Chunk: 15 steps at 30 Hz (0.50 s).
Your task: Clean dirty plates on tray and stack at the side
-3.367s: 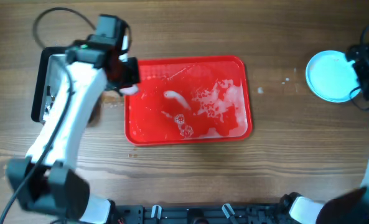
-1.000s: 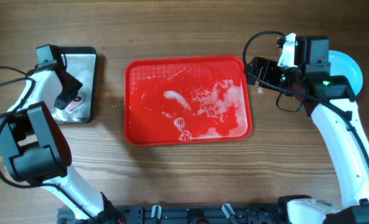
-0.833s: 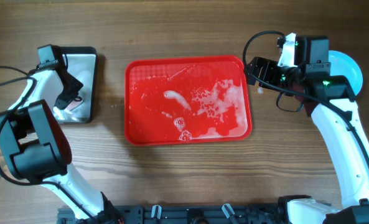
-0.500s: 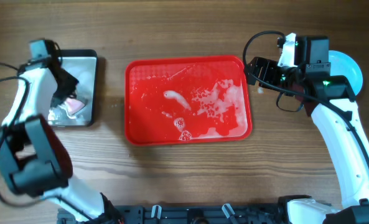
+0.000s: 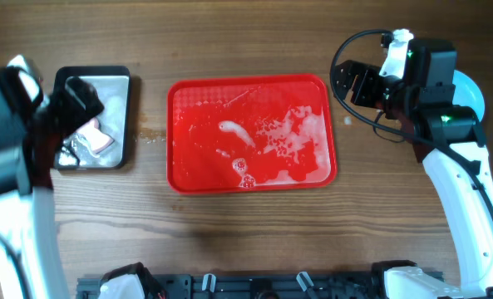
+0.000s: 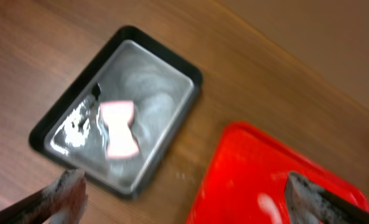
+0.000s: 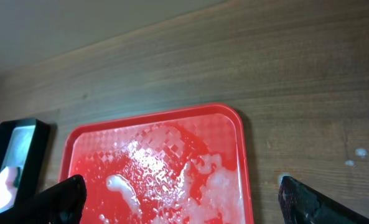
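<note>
The red tray (image 5: 194, 164) lies mid-table, wet with white foam (image 5: 298, 134) on its right half and carrying no plates. Only a pale blue sliver of the plates (image 5: 473, 95) shows at the far right, behind my right arm. My left gripper (image 5: 78, 101) is blurred above the metal tin (image 5: 121, 124). In the left wrist view it (image 6: 187, 205) is open and empty, high over the tin (image 6: 172, 93) and the tray (image 6: 252, 180). My right gripper (image 5: 354, 83) hangs off the tray's right end. It (image 7: 184, 202) is open and empty above the bare wood.
A pink sponge (image 5: 101, 137) lies loose in the black-rimmed tin, also seen as the sponge (image 6: 121, 127) from the left wrist. Small foam drops (image 5: 346, 121) dot the wood right of the tray. The tin (image 7: 13, 162) shows at the right wrist view's left edge.
My left gripper has opened, let go of the pink sponge in the tin and lifted away fast. The right arm has moved in toward the tray.
</note>
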Motion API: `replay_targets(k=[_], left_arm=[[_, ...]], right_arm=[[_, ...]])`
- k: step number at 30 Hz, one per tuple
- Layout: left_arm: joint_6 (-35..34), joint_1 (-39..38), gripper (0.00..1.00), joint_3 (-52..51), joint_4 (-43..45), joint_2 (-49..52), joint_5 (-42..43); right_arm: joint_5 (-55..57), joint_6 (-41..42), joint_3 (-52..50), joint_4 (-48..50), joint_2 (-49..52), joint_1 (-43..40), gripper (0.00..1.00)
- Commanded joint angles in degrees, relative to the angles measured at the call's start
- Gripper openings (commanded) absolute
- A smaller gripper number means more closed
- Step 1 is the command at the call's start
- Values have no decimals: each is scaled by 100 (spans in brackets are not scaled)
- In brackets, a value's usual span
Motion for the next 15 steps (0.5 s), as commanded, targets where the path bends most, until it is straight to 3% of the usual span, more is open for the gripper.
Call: replay_targets(k=[1,5,11,15], left_arm=[[693,-11,100,52,-540,-1049,437],[1908,-11,100,52,-1064,-1958,1027],[1766,-11,100,52,-2653,-2262,1067],[1816,-11,100,52,-3178,-2264,909]], right_arm=[[79,-94,107,15,-24,17,100],[79,-96,107,17,-24,17,100],[79,-94,107,17,-24,17,100],[79,-96,107,15,-24,17,99]])
